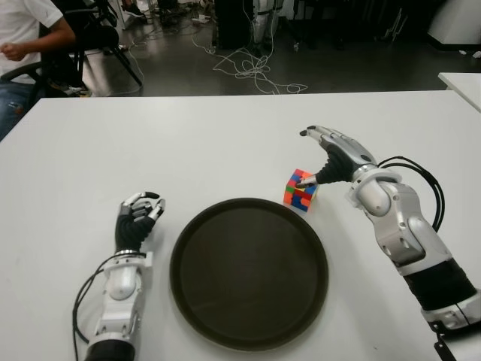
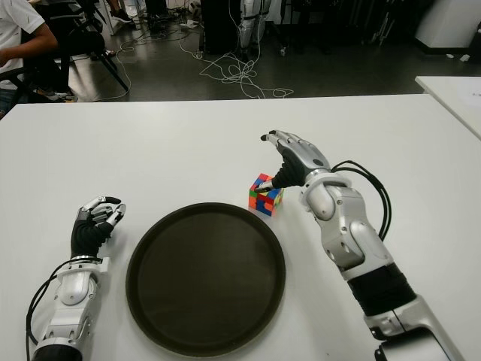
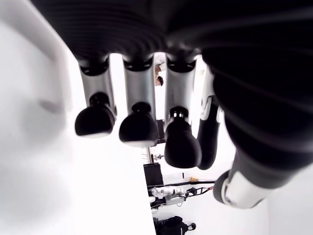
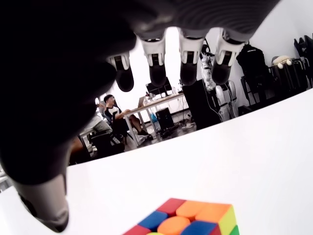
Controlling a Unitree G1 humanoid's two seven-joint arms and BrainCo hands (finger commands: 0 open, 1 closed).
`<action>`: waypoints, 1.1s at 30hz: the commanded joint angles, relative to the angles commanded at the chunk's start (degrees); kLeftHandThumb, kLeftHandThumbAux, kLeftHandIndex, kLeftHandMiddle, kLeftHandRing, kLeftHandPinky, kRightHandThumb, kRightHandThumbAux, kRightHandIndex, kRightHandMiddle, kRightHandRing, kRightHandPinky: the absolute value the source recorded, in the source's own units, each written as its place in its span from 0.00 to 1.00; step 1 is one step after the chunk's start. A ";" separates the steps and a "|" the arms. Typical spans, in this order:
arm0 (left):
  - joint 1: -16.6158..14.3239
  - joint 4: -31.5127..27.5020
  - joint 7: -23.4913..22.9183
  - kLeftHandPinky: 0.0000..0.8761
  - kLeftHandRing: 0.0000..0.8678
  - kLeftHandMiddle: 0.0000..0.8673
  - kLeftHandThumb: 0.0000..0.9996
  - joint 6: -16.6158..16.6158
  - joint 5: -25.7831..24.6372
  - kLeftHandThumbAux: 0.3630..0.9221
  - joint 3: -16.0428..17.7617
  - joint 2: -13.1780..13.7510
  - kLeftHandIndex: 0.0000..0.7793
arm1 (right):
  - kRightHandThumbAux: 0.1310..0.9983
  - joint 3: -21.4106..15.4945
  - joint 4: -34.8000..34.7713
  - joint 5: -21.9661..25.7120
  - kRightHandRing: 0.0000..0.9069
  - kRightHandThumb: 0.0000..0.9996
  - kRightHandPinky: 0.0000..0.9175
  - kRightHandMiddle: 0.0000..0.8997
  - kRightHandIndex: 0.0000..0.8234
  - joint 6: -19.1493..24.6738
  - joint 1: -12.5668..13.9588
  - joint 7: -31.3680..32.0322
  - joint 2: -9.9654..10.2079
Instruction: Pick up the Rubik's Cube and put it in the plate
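The Rubik's Cube (image 1: 301,189) stands on the white table (image 1: 188,143), just past the far right rim of the round dark plate (image 1: 197,289). My right hand (image 1: 310,159) hovers over the cube from the right, open, fingers stretched forward above it and the thumb hanging down close to its top. In the right wrist view the cube (image 4: 188,220) lies below the spread fingers (image 4: 190,68), with no finger closed on it. The plate holds nothing. My left hand (image 1: 139,216) shows left of the plate, fingers curled and holding nothing.
A person (image 1: 26,41) sits on a chair beyond the table's far left corner. Cables (image 1: 252,69) lie on the floor behind the table. A second white table's corner (image 1: 462,83) shows at the far right.
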 joint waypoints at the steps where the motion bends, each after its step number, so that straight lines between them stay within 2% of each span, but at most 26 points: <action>1: -0.01 -0.01 -0.04 0.94 0.96 0.94 0.70 0.10 -0.09 0.62 0.02 0.00 0.57 | 0.71 0.20 0.30 -0.18 0.00 0.00 0.00 0.00 0.00 0.19 -0.16 0.08 0.02; 19: 0.08 -1.02 0.77 0.92 0.95 0.93 0.70 2.83 0.32 0.62 -0.12 -0.06 0.57 | 0.74 1.92 2.46 -1.06 0.00 0.00 0.00 0.00 0.00 2.06 -1.04 1.16 0.55; 29: 0.22 -1.33 1.15 0.92 0.95 0.93 0.70 2.59 0.36 0.62 -0.24 -0.16 0.57 | 0.75 3.22 4.10 -1.48 0.00 0.00 0.00 0.00 0.00 2.82 -1.33 0.89 0.85; 33: 0.43 -2.17 1.37 0.93 0.96 0.93 0.70 3.44 0.57 0.62 -0.37 -0.18 0.57 | 0.75 3.62 5.42 -1.64 0.00 0.00 0.00 0.00 0.00 2.78 -1.25 0.15 1.17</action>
